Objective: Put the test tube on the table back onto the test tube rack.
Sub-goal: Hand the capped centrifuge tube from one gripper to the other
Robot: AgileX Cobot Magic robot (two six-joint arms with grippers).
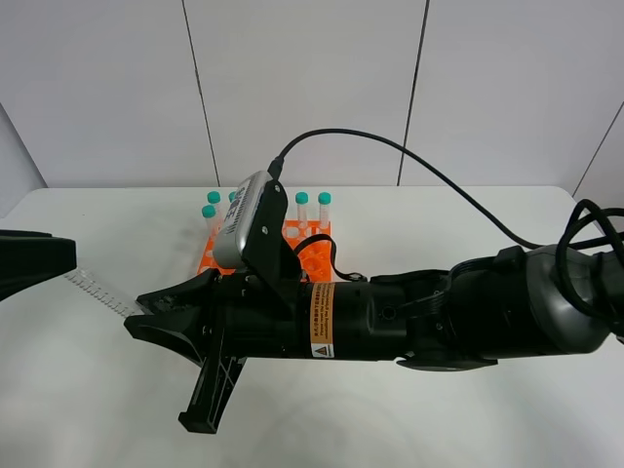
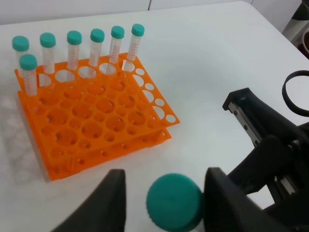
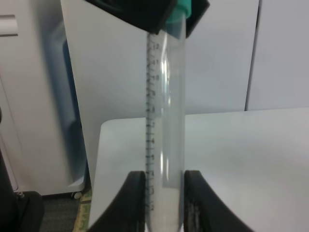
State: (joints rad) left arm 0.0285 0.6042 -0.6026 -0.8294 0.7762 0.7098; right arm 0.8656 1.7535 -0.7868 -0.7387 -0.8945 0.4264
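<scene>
The test tube (image 1: pixel 99 292) is off the table (image 1: pixel 507 419), spanning the gap between both grippers at the left. My right gripper (image 1: pixel 138 316) reaches across the middle and is shut on its lower end; the right wrist view shows the clear graduated tube (image 3: pixel 166 121) between the fingers (image 3: pixel 137 198). My left gripper (image 1: pixel 68 261) stands around the teal cap (image 2: pixel 174 203), with a gap showing between one finger (image 2: pixel 108 203) and the cap. The orange test tube rack (image 1: pixel 314 255) stands behind the right arm and also shows in the left wrist view (image 2: pixel 96 121).
Several teal-capped tubes (image 2: pixel 72 38) stand in the rack's back row and at one corner. The right arm's bulky black body (image 1: pixel 439 317) lies across the table's middle, hiding part of the rack. A black cable (image 1: pixel 439 174) arcs above it. The table edge (image 3: pixel 104 145) is near.
</scene>
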